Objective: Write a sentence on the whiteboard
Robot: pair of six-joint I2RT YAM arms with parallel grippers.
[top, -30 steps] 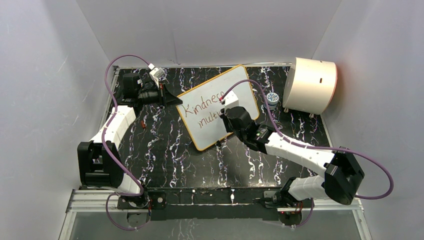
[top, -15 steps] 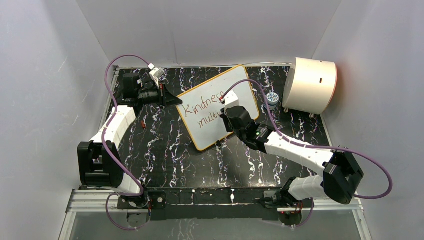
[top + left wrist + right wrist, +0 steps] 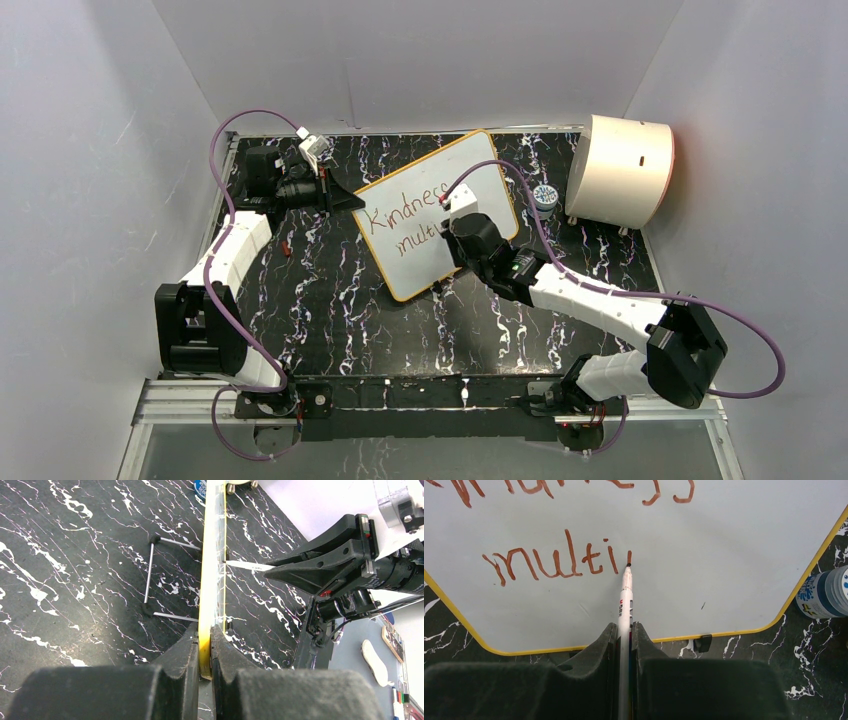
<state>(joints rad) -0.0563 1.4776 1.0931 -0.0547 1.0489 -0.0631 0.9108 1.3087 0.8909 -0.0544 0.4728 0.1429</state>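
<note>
Almost nothing had moved in the last second. With our right gripper pinching the marker and our left gripper clamping the whiteboard rim, we judged light, steady strokes after "multi" best.

A blue-labelled jar stands on marbled mat beside cream drum.

The yellow-rimmed whiteboard sits slanted, its dark red sentence reading "Kindness" above an unfinished "multi".
</note>
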